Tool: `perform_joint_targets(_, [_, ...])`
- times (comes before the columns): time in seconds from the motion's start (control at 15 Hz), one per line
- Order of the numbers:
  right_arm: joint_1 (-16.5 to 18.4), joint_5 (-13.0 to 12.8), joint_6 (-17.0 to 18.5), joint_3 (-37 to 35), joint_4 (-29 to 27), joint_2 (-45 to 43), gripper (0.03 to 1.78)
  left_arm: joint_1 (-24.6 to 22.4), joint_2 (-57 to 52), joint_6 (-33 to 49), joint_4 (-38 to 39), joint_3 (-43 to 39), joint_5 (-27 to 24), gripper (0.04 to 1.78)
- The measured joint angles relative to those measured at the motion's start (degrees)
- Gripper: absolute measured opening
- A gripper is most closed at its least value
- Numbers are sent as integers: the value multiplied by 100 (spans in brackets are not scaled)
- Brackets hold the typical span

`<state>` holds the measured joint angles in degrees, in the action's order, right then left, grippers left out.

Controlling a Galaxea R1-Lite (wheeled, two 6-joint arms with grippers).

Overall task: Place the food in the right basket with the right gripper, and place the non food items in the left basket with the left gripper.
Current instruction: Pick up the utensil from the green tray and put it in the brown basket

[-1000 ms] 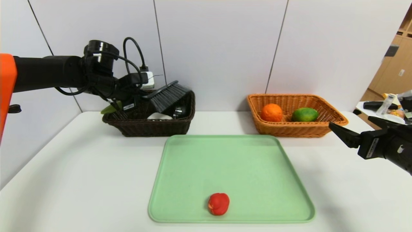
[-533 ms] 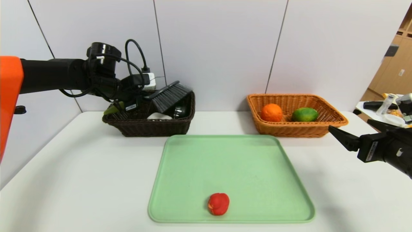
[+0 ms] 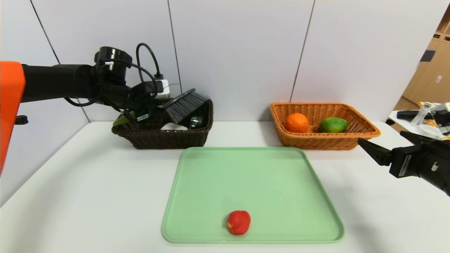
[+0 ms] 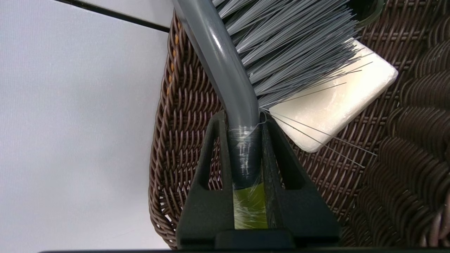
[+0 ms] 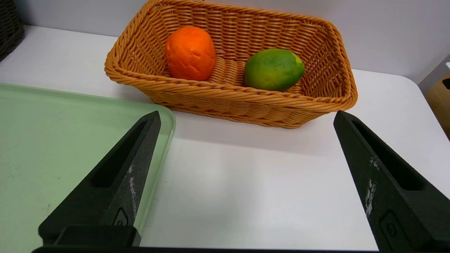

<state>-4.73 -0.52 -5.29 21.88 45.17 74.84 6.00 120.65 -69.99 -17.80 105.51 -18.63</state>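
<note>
Meanwhile, left pincer (image 4: 244, 140) clamps the brush (image 4: 225, 70) over the left basket (image 4: 182, 133); right pincer (image 5: 246, 119) gapes.

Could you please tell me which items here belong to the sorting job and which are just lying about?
Job: orange, green fruit, tan basket, brush, white bar, red toy, dark basket, left tool, right tool.

Lying about: green tray, clutter at far right.

A pale green tray (image 3: 253, 182) is sitting mid-frame on the white tabletop (image 3: 88, 182), grey wall panels (image 3: 239, 52) running behind.
</note>
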Motion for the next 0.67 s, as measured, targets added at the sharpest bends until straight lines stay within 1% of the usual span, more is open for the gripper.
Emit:
perform_joint_targets(0.13, [0, 0, 2, 0, 1, 5, 169, 4, -26, 11, -22, -20, 35, 28])
perform_joint_targets(0.2, [0, -2, 0, 0, 0, 10, 169, 4, -39, 15, -22, -24, 55, 36])
perform_joint_targets(0.33, [0, -2, 2, 0, 6, 32, 169, 6, -59, 20, -17, -38, 110, 65])
perform_joint_targets(0.47, [0, 0, 2, 5, 11, 52, 169, 6, -65, 78, 5, -44, 107, 90])
perform_joint_targets(0.67, [0, 0, -2, 16, 9, 74, 169, 6, -67, 128, 9, -24, 90, 116])
